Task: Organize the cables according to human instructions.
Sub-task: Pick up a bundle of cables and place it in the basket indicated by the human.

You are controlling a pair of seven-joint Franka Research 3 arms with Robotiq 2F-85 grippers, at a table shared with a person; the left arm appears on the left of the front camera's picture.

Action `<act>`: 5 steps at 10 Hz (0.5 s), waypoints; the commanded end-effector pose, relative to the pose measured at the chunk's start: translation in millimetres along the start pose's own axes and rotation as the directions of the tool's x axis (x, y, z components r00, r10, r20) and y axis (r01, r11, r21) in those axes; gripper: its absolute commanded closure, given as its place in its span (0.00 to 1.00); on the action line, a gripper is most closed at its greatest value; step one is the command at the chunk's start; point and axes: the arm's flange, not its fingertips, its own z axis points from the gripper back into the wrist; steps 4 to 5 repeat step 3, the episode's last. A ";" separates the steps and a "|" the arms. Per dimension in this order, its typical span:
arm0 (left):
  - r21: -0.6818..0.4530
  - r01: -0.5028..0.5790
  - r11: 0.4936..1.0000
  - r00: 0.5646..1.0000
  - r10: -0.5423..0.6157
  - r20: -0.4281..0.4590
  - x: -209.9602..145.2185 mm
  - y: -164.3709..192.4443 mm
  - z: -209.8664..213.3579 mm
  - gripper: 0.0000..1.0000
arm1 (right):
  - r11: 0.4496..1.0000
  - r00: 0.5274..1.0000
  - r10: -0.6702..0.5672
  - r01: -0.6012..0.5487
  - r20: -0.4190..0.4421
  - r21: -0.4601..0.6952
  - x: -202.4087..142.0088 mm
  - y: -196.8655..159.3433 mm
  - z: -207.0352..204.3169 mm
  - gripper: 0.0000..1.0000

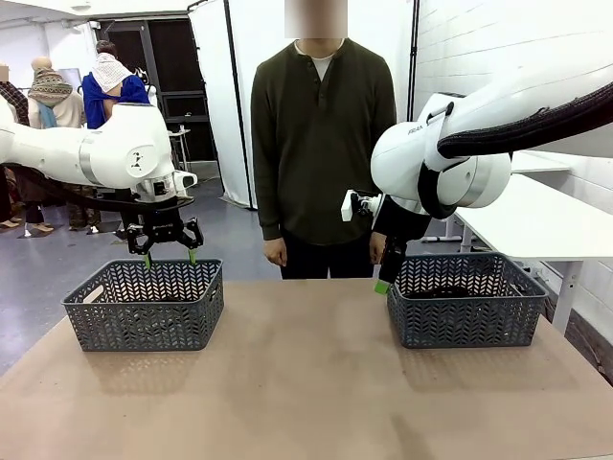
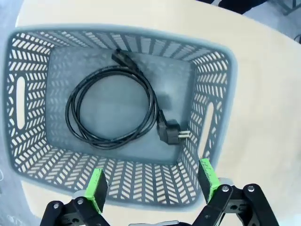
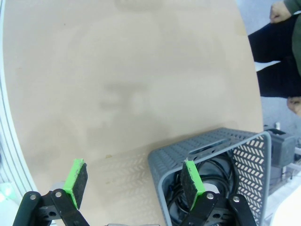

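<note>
One coiled black cable [image 2: 113,106] with a plug at each end lies flat on the floor of the left grey basket [image 1: 144,305]. My left gripper [image 1: 169,257] hangs open just above that basket's near rim, nothing between its green pads [image 2: 97,189]. More black cables [image 3: 214,176] are piled in the right grey basket [image 1: 466,299]; from the front they show as a dark heap [image 1: 442,291]. My right gripper [image 3: 134,183] is open and empty, straddling that basket's near-left corner, with a green pad [image 1: 382,287] showing beside the rim.
A person in a dark green top [image 1: 322,134] stands at the far side between the baskets, hands [image 1: 276,252] hanging down. The tan tabletop [image 1: 306,383] stretches between and in front of the baskets. A white table [image 1: 546,220] stands at the right.
</note>
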 end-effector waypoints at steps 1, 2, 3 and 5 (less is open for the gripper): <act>0.001 0.007 1.000 1.000 -0.007 0.019 14.0 0.4 -2.3 0.00 | 1.000 1.000 -0.007 0.007 -0.001 -0.004 -0.7 0.1 -1.1 0.00; 0.001 0.007 1.000 1.000 -0.007 0.019 14.0 0.4 -2.3 0.00 | 1.000 1.000 -0.007 0.007 -0.001 -0.004 -0.7 0.1 -1.1 0.00; 0.001 0.007 1.000 1.000 -0.007 0.019 14.0 0.4 -2.3 0.00 | 1.000 1.000 -0.007 0.007 -0.001 -0.004 -0.7 0.1 -1.1 0.00; 0.001 0.007 1.000 1.000 -0.007 0.019 14.0 0.4 -2.3 0.00 | 1.000 1.000 -0.007 0.007 -0.001 -0.004 -0.7 0.1 -1.1 0.00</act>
